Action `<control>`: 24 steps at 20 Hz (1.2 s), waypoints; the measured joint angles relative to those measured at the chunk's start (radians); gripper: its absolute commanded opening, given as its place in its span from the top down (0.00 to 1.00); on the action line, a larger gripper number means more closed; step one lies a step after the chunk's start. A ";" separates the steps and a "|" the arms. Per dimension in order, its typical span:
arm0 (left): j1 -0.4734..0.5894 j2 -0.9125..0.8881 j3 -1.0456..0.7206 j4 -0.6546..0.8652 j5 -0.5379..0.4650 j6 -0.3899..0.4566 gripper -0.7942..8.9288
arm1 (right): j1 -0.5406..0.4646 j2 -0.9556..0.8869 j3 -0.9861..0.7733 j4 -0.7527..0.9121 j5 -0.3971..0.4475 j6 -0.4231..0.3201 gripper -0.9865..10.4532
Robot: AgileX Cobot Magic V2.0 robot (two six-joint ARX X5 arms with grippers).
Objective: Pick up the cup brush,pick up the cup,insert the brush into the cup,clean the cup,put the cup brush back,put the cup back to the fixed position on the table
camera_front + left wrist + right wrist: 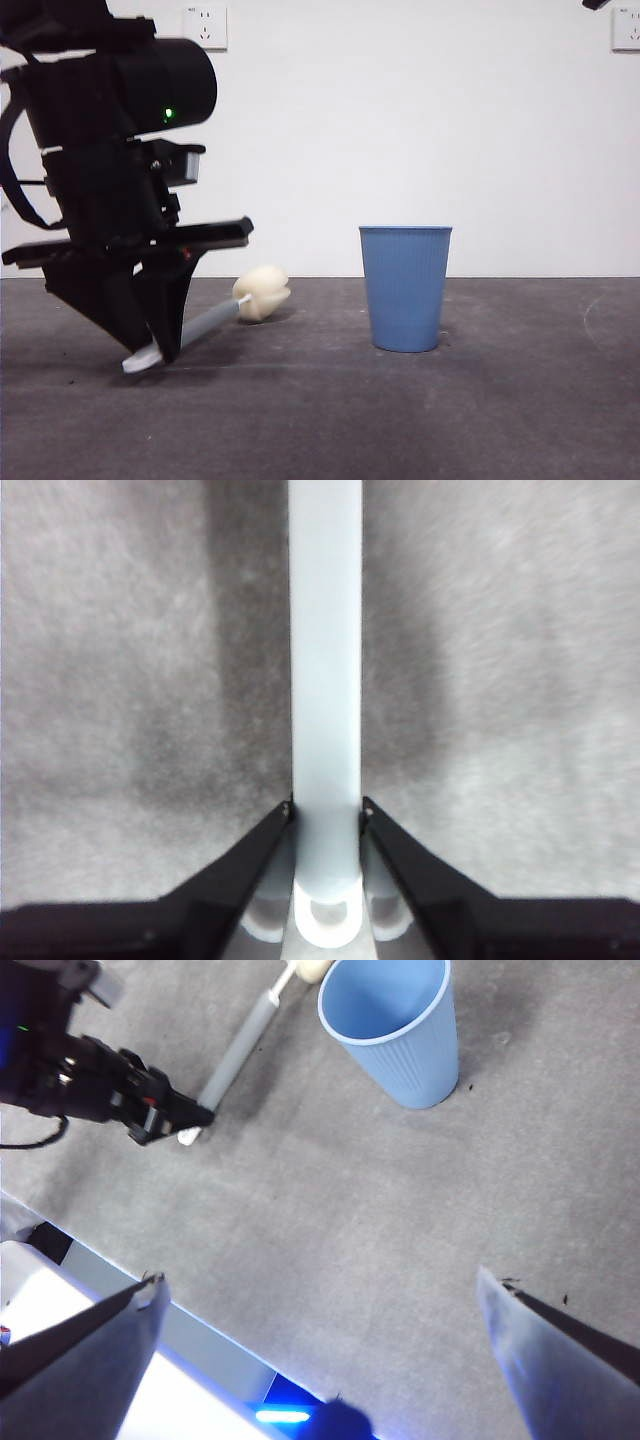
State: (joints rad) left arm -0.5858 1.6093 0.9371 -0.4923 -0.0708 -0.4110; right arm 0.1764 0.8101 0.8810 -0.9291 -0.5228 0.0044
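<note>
Left gripper point(160, 345) is clamping the cup brush point(215, 320) handle beside the cup point(405, 288); right gripper point(320, 1310) is waiting, jaws wide and empty.

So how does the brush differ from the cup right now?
The brush lies slanted on the table; the cup stands upright. The brush is long, slim and grey with a cream sponge head; the cup is wide, blue and ribbed. The left gripper clamps the brush handle; nothing touches the cup. Both rest on the table.
</note>
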 measured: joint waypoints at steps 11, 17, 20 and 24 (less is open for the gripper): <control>0.000 -0.215 0.037 -0.124 0.000 0.127 0.93 | 0.029 0.187 -0.002 0.179 -0.174 0.000 0.42; 0.000 -0.470 0.037 -0.258 -0.001 0.187 0.93 | 0.088 0.228 -0.219 0.546 -0.092 0.027 0.42; 0.000 -0.571 0.037 -0.345 -0.001 0.202 0.93 | 0.119 0.229 -0.345 0.787 -0.009 0.079 0.42; 0.000 -0.646 0.037 -0.444 -0.001 0.214 0.93 | 0.164 0.237 -0.471 1.028 0.127 0.118 0.42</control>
State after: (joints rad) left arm -0.5858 0.9634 0.9737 -0.9360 -0.0715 -0.1970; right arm 0.3405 1.0466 0.4103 0.0994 -0.3962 0.1226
